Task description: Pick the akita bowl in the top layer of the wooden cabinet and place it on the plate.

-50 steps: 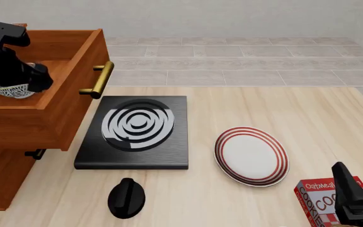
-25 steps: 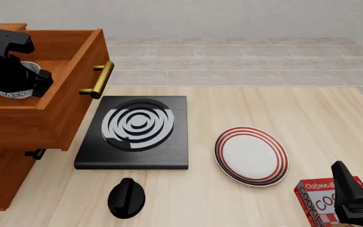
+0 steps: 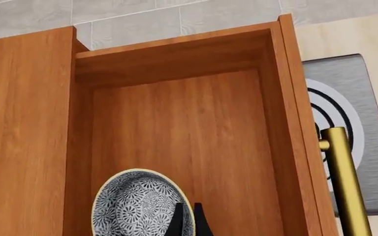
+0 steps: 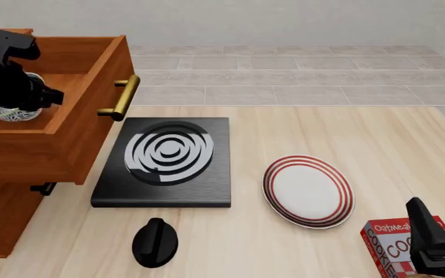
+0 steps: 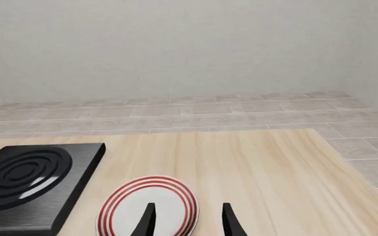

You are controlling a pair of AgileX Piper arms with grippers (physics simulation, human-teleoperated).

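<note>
Left pincer (image 3: pixel 187 220) narrow, pinching akita bowl (image 3: pixel 140 206) rim for lifting from open top layer (image 4: pixel 76 124); right pincer (image 5: pixel 187 219) wide, idle.

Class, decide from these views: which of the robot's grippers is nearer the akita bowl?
Left. The left gripper is at the akita bowl inside the open top layer; the right gripper sits far off, near the plate.

Plain pale wall (image 5: pixel 175 44) – grey tiled floor (image 4: pixel 300 75), light wood table (image 4: pixel 393 150).
</note>
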